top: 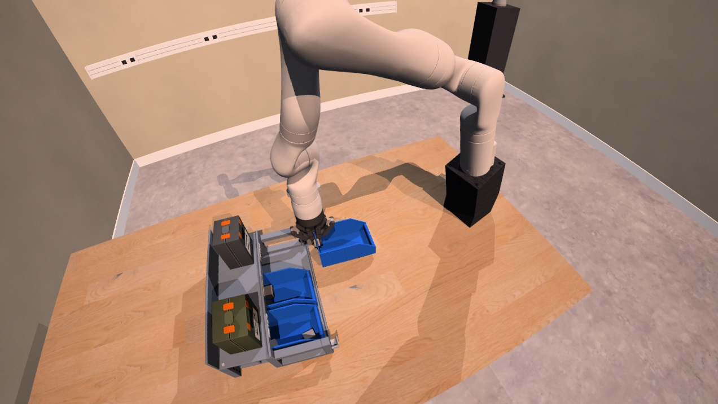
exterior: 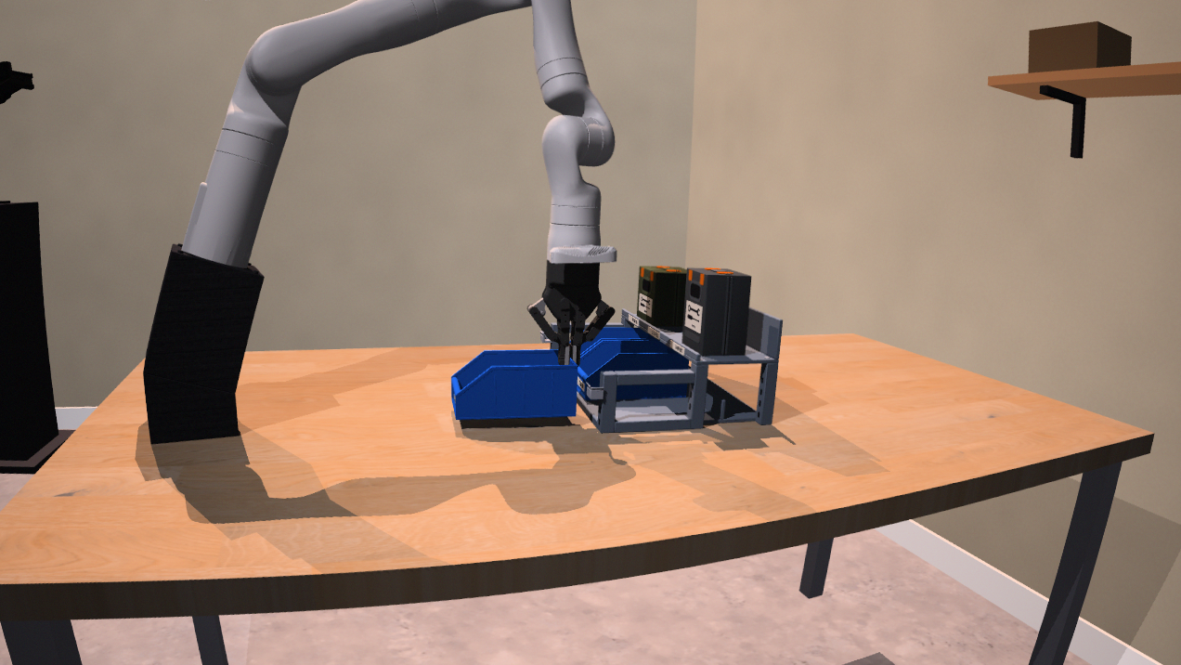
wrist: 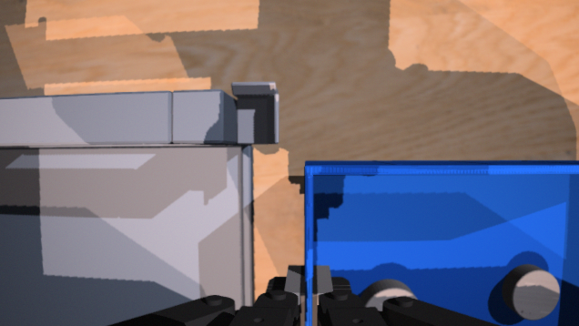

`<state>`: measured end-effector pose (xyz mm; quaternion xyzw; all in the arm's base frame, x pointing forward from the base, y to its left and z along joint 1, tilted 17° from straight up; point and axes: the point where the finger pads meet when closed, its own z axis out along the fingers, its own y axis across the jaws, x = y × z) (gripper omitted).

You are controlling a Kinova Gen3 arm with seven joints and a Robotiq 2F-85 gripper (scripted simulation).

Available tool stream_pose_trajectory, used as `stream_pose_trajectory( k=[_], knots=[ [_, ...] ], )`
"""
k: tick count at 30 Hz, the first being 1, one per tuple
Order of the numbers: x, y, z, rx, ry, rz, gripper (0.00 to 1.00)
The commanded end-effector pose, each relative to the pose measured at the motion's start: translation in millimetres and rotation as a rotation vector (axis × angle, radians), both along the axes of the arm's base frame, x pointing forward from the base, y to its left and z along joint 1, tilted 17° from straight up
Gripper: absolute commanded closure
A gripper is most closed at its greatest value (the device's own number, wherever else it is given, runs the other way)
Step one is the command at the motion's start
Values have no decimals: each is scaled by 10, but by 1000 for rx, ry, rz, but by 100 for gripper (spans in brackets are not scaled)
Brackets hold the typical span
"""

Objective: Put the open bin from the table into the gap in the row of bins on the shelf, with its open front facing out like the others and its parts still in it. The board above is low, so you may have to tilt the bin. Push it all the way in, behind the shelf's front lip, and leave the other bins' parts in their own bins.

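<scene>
The open blue bin [top: 351,245] [exterior: 512,392] [wrist: 432,219] sits at table level just in front of the grey shelf [top: 231,283] [exterior: 648,423] [wrist: 109,118], in line with the bare gap [top: 283,248] at the row's far end. Its low open front points away from the shelf. Two grey cylinder parts [wrist: 530,291] [wrist: 382,293] lie inside. My gripper [top: 315,241] [exterior: 566,351] [wrist: 309,289] points down and is shut on the bin's thin back wall, one finger on each side. Two other blue bins [top: 288,283] [top: 293,321] [exterior: 628,346] fill the rest of the row.
A black toolbox [top: 232,240] [exterior: 714,309] and an olive toolbox [top: 235,323] [exterior: 661,297] stand on the shelf's upper board. The arm's black base [top: 472,190] [exterior: 198,346] stands on the table beyond the bin.
</scene>
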<state>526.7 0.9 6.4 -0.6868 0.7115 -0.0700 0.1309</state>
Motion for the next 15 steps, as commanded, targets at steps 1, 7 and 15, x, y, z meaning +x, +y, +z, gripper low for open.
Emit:
stream_pose_trajectory(
  k=[1,7,15],
  knots=[
    [7,-1,11,0,-2,0,90],
    [7,-1,11,0,-2,0,90],
    [101,-6,36,0,-2,0,90]
  ],
)
